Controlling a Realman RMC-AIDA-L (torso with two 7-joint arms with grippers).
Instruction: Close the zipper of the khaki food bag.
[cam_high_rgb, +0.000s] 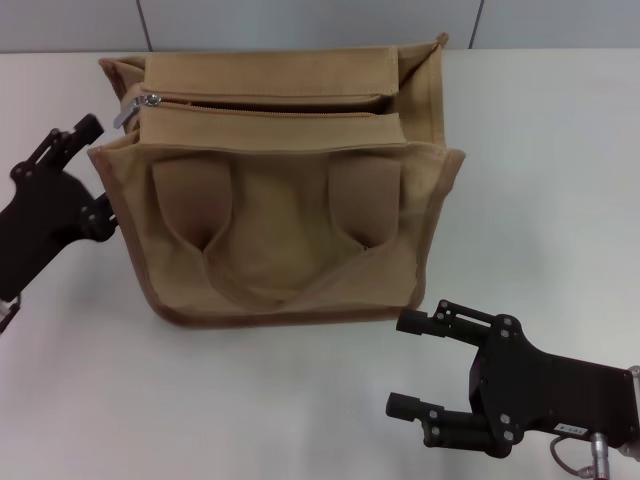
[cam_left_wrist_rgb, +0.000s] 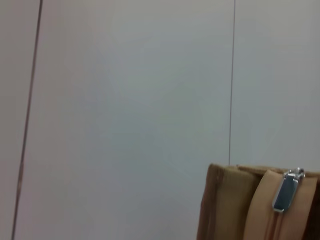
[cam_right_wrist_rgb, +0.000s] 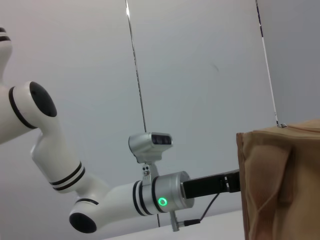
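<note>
The khaki food bag (cam_high_rgb: 290, 240) stands in the middle of the white table, with its handles lying on the near side. Its zipper (cam_high_rgb: 270, 108) runs across the top and gapes open, showing a dark slit. The silver pull tab (cam_high_rgb: 148, 103) sits at the zipper's left end and also shows in the left wrist view as the pull tab (cam_left_wrist_rgb: 286, 192). My left gripper (cam_high_rgb: 98, 172) is open right beside the bag's left side, just below the tab. My right gripper (cam_high_rgb: 396, 363) is open, low in front of the bag's near right corner and apart from it.
The white table (cam_high_rgb: 540, 180) extends to the right of the bag and in front of it. A grey panelled wall (cam_high_rgb: 300, 20) stands behind. In the right wrist view the left arm (cam_right_wrist_rgb: 125, 200) reaches to the bag's left side.
</note>
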